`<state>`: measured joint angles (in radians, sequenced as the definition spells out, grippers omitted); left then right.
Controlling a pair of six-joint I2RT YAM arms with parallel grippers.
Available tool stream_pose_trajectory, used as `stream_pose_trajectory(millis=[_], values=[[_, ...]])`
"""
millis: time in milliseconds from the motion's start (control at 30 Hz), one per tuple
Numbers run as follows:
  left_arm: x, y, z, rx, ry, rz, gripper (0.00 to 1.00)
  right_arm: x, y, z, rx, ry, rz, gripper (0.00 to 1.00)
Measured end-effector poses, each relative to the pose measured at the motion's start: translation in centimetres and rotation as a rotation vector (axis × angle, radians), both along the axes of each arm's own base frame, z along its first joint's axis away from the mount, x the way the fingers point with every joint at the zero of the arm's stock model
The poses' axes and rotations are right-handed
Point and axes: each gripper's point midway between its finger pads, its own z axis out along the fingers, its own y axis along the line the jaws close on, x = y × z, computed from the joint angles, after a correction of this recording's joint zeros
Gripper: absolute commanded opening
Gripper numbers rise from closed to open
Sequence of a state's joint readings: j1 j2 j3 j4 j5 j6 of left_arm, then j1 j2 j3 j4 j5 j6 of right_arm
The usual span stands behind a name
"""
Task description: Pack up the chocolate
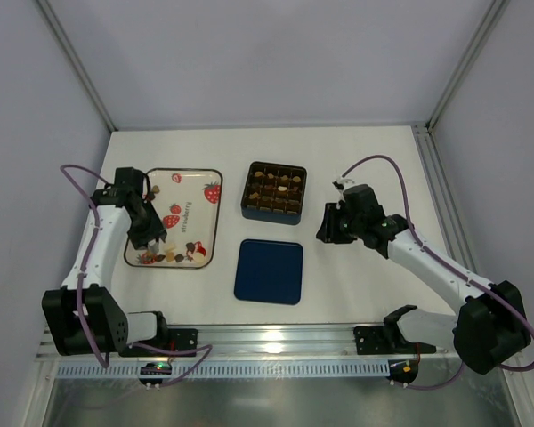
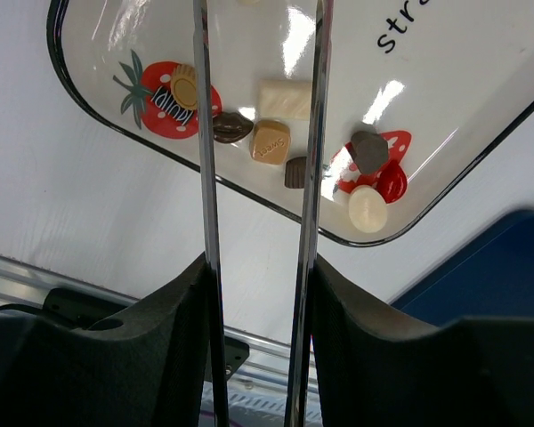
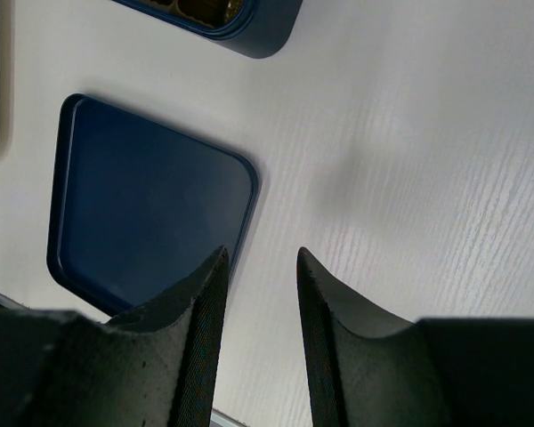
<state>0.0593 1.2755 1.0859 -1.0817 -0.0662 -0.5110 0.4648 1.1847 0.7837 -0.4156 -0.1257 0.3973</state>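
Several small chocolates (image 1: pixel 166 254) lie at the near end of a strawberry-print tray (image 1: pixel 196 182). In the left wrist view a tan square piece (image 2: pixel 270 140), a dark oval piece (image 2: pixel 232 127), a cream bar (image 2: pixel 285 98) and a small dark piece (image 2: pixel 295 172) lie between my left gripper's long metal blades. The left gripper (image 2: pixel 256 53) is open and empty above them, also seen from above (image 1: pixel 151 237). My right gripper (image 3: pixel 261 253) is open and empty over bare table, right of the box (image 1: pixel 274 191), which holds several pieces in its grid.
The dark-blue lid (image 1: pixel 269 271) lies flat in front of the box, and also shows in the right wrist view (image 3: pixel 147 209). A cream round piece (image 2: pixel 368 210) and a dark heart piece (image 2: pixel 369 149) sit near the tray corner. A metal rail (image 1: pixel 276 336) runs along the near edge.
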Motion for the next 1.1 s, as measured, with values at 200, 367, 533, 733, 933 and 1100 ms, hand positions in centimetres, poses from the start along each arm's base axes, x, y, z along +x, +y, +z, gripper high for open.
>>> stream_pose_trajectory(millis=[200,367,533,733,933,1100], values=[[0.9,0.4,-1.0,-0.001,0.018,0.003,0.38,-0.2,-0.1,-0.5,-0.005,0.009,0.000,0.39],[1.4,0.6,-1.6,-0.002,0.026,-0.001,0.35,-0.3,-0.2,-0.5,-0.006,0.011,0.000,0.39],[1.5,0.6,-1.9,-0.003,0.036,-0.002,0.31,-0.3,-0.2,-0.6,-0.006,0.011,0.000,0.39],[1.7,0.6,-2.0,-0.005,0.039,-0.006,0.24,-0.3,-0.2,-0.6,-0.006,0.012,-0.001,0.39],[2.5,0.5,-0.8,-0.011,0.007,-0.017,0.21,-0.3,-0.2,-0.4,-0.007,0.006,-0.003,0.39],[3.5,0.2,1.0,-0.018,-0.033,-0.037,0.21,-0.3,-0.4,-0.3,-0.009,0.001,-0.008,0.39]])
